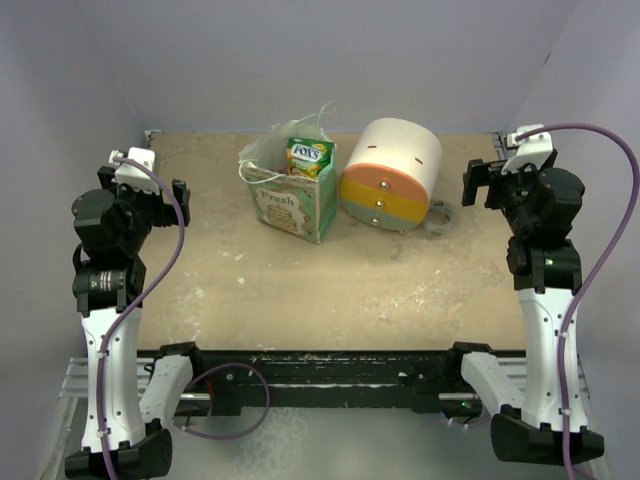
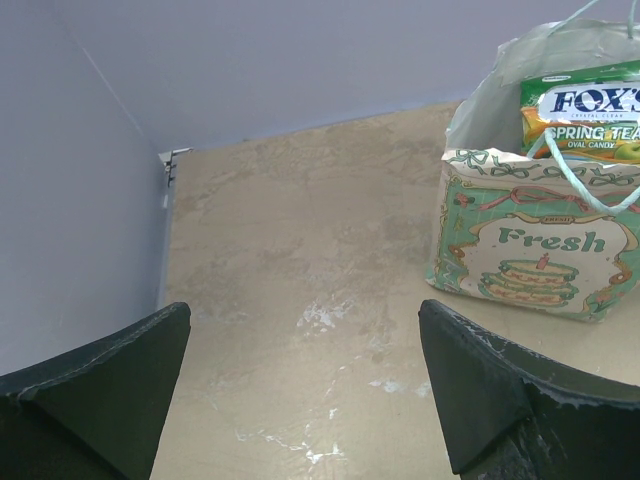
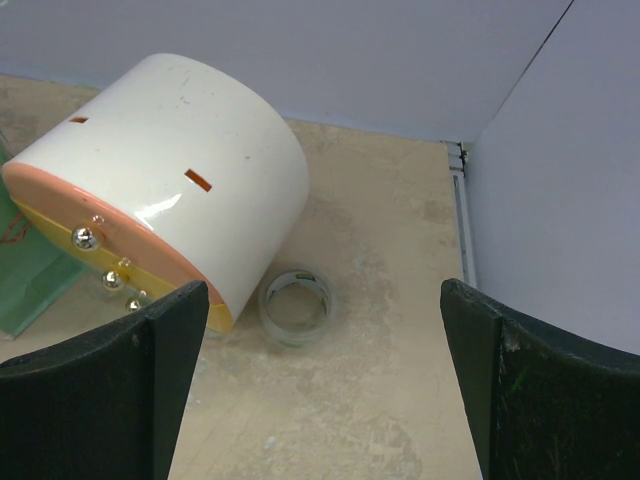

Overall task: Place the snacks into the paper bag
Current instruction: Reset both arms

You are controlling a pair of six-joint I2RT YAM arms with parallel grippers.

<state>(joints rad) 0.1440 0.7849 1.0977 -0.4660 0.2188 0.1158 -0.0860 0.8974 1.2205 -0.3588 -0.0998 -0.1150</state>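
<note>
The paper bag point(image 1: 292, 205) stands upright at the back middle of the table, pale green and cream with "Fresh" lettering. A green and yellow FOX'S snack packet point(image 1: 308, 156) sticks out of its top. The left wrist view shows the bag point(image 2: 530, 255) and the packet point(image 2: 585, 110) at the right. No other snacks show on the table. My left gripper point(image 1: 150, 195) is open and empty at the left, raised, well left of the bag. My right gripper point(image 1: 488, 185) is open and empty at the far right.
A round white, orange and yellow drawer unit point(image 1: 392, 172) lies right of the bag, also in the right wrist view point(image 3: 160, 190). A clear tape roll point(image 3: 295, 305) lies beside it point(image 1: 437, 215). Grey walls close in the back and sides.
</note>
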